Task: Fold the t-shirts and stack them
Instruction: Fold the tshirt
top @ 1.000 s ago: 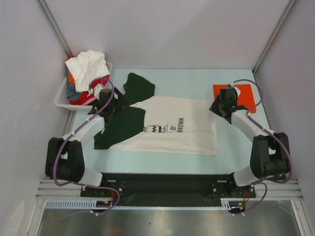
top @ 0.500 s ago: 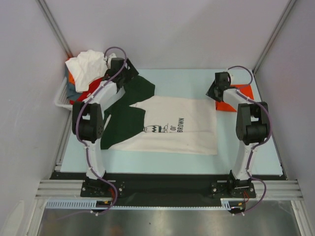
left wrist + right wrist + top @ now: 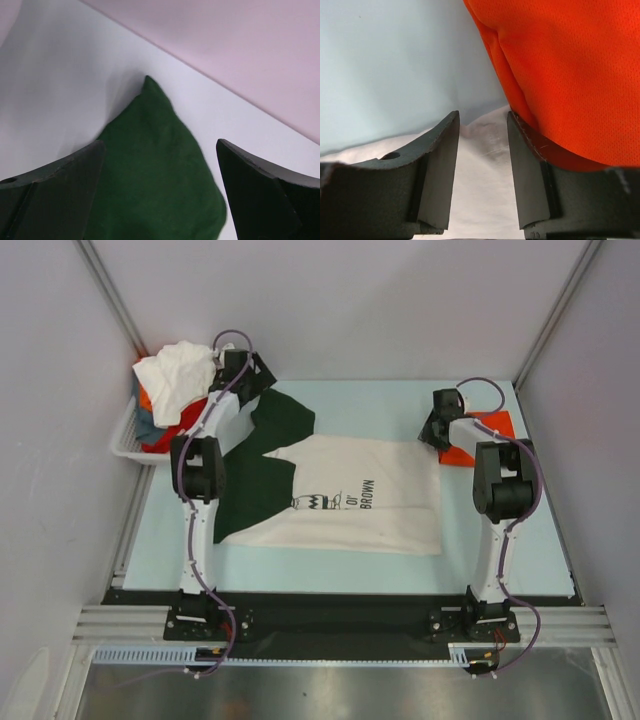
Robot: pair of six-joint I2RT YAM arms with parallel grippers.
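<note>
A cream t-shirt [image 3: 360,495] with dark green sleeves lies spread flat on the table, its print facing up. My left gripper [image 3: 258,382] is open at the tip of the far green sleeve [image 3: 285,418]. In the left wrist view the sleeve [image 3: 155,165] lies between the wide-apart fingers [image 3: 60,185]. My right gripper [image 3: 430,433] is open at the shirt's far right corner. In the right wrist view the cream corner [image 3: 482,150] lies between the fingers [image 3: 440,165]. A folded orange-red t-shirt [image 3: 500,426] lies right beside it and also shows in the right wrist view [image 3: 560,65].
A white slotted basket [image 3: 125,445] stands at the far left, holding a white shirt [image 3: 175,370] heaped on red, orange and blue ones. Grey walls close in the table at the back and on both sides.
Both arms have stretched out toward the far edge. The left gripper went from the near green sleeve to the far sleeve's tip. The right gripper moved to the cream shirt's far right corner.
</note>
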